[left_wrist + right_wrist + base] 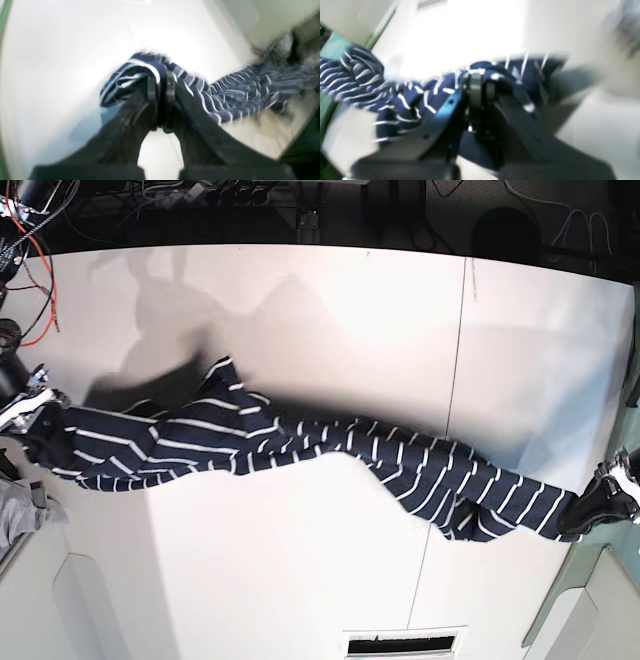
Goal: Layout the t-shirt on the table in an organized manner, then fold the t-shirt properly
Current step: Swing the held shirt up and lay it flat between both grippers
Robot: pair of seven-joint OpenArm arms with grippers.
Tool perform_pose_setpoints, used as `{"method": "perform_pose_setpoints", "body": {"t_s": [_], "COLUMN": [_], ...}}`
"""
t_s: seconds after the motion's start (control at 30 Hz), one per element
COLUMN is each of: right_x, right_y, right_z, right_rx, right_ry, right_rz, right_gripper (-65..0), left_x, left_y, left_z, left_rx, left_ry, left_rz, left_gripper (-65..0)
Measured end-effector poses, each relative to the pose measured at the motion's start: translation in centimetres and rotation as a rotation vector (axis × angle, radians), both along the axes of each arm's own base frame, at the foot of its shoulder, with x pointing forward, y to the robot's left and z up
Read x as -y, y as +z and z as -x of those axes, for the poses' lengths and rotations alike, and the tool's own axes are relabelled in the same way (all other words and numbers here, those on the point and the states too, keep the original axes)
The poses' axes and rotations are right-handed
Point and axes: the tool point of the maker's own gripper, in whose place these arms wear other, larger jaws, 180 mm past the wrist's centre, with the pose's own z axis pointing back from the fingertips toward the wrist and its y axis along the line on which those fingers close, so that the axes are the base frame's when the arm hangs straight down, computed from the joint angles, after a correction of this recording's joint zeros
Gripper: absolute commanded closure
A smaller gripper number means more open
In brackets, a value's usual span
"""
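Both the left gripper (161,86) and right gripper (480,87) pinch the t-shirt (300,445) between pressed-together fingers; draw apart evenly, lowering flat onto the table (300,580).

Soft cloth t-shirt (300,442), glossy table (300,560)

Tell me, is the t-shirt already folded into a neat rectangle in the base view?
No. The t-shirt is stretched into a long twisted band across the table.
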Motion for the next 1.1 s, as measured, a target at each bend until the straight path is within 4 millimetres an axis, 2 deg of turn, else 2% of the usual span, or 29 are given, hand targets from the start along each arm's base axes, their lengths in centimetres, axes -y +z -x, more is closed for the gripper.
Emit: {"method": "perform_pose_setpoints", "body": {"t_s": [0.07, 0.13, 0.17, 0.2, 0.27, 0.33, 0.4, 0.47, 0.57, 0.63, 0.77, 0.93, 1.1], "right_x": [2.0, 3.6, 4.2, 4.5, 4.5, 4.4, 4.2, 4.0, 3.8, 3.9, 3.4, 3.8, 4.0], "right_y": [2.0, 2.7, 2.5, 1.9, -0.3, -3.0, -4.5, -4.7, -3.8, -4.6, -9.0, -10.2, -13.4], "right_z": [-0.6, -1.2, -1.4, -1.5, -1.5, -1.0, -0.3, -0.1, 0.4, 2.3, 6.8, 9.3, 14.4], "right_rx": [0.053, 0.066, 0.056, 0.040, -0.019, -0.097, -0.139, -0.145, -0.114, -0.148, -0.310, -0.341, -0.485], "right_ry": [-0.045, -0.086, -0.103, -0.111, -0.109, -0.107, -0.108, -0.101, -0.089, -0.087, -0.084, -0.103, -0.115], "right_rz": [0.026, 0.074, 0.081, 0.076, 0.040, 0.003, -0.033, -0.048, -0.082, -0.082, -0.077, -0.067, -0.052], "right_gripper": [0.0, 0.0, 0.0, 0.0, 0.0, 0.0, 0.0, 0.0, 0.0, 0.0, 0.0, 0.0, 0.0], "left_x": [-0.1, -0.9, -1.3, -1.9, -2.9, -2.9, -2.6, -2.5, -2.2, -2.6, -3.0, -2.9, -2.8], "left_y": [1.7, 3.0, 3.1, 2.7, 0.5, -2.3, -4.4, -4.5, -3.2, -4.3, -8.8, -10.6, -16.5], "left_z": [-1.1, -2.3, -2.7, -2.9, -2.9, -2.5, -1.8, -1.6, -1.3, 0.4, 4.6, 6.9, 13.6], "left_rx": [0.052, 0.098, 0.098, 0.087, 0.031, -0.041, -0.099, -0.114, -0.126, -0.202, -0.370, -0.412, -0.622], "left_ry": [-0.008, 0.022, 0.033, 0.049, 0.089, 0.116, 0.120, 0.117, 0.077, 0.050, 0.041, 0.048, 0.041], "left_rz": [-0.052, -0.072, -0.078, -0.071, -0.045, 0.003, 0.025, 0.038, 0.053, 0.035, 0.010, 0.047, -0.011], "left_gripper": [0.0, 0.0, 0.0, 0.0, 0.0, 0.0, 0.0, 0.0, 0.0, 0.0, 0.0, 0.0, 0.0]}}
